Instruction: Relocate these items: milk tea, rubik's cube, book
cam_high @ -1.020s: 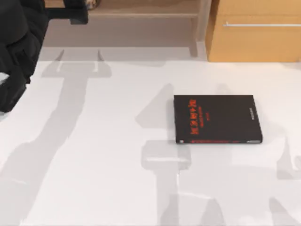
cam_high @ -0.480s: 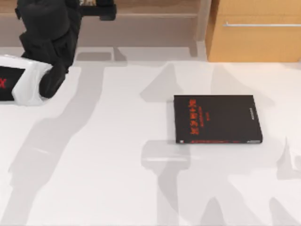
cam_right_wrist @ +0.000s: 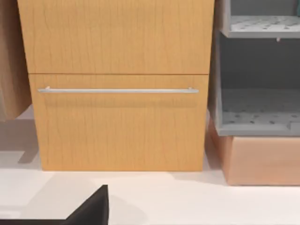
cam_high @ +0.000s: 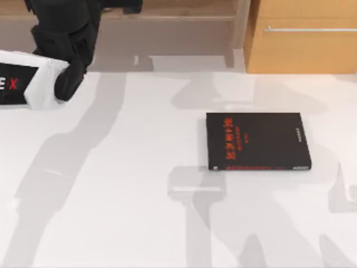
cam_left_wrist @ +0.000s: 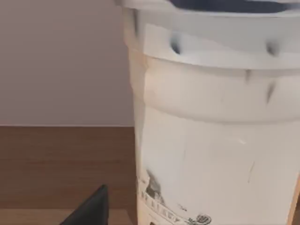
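Observation:
The milk tea is a white cup with a dark blue lid, standing close up in the left wrist view on a brown wooden shelf board. My left gripper reaches over the table's back edge at the far left and is open. Its black fingertip stands a small gap away from the cup's wall. My right gripper is parked and open, with one fingertip low over the white table, facing a wooden drawer front. The rubik's cube is out of view.
A black book with red lettering lies flat right of the table's middle. A wooden drawer cabinet with a metal handle stands at the back right, beside a grey shelf unit. A low shelf recess runs along the back.
My left arm has swung in from the far left corner towards the right and the back shelf. The black book has not moved.

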`<state>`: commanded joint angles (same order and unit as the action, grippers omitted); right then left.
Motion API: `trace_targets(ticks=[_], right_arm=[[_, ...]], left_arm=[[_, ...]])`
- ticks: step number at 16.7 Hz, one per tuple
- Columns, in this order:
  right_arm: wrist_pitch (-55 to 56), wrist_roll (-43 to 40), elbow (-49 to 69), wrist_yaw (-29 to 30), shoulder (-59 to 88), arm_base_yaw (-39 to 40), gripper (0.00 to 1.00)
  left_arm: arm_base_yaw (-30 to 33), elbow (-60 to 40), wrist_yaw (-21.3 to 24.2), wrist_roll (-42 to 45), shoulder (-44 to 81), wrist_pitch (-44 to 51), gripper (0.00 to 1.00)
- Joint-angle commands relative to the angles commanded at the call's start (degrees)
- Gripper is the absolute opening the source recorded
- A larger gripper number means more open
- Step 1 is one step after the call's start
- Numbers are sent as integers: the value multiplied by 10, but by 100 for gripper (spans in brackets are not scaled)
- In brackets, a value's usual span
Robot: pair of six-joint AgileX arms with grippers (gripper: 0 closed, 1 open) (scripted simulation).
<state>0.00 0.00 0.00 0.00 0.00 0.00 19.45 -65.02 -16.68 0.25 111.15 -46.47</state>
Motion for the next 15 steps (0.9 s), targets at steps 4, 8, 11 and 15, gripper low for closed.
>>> trace_targets(ticks=[4,8,11,15], right_arm=[[0,0,0,0,0,0,100],[0,0,0,0,0,0,100],[0,0,0,0,0,0,100],[0,0,0,0,0,0,100]], left_arm=[[-13,-100,14,0,66,33,100],[-21,-154,22,-1,101,53,100],[-21,-154,22,-1,101,53,100],[-21,-154,22,-1,101,53,70]])
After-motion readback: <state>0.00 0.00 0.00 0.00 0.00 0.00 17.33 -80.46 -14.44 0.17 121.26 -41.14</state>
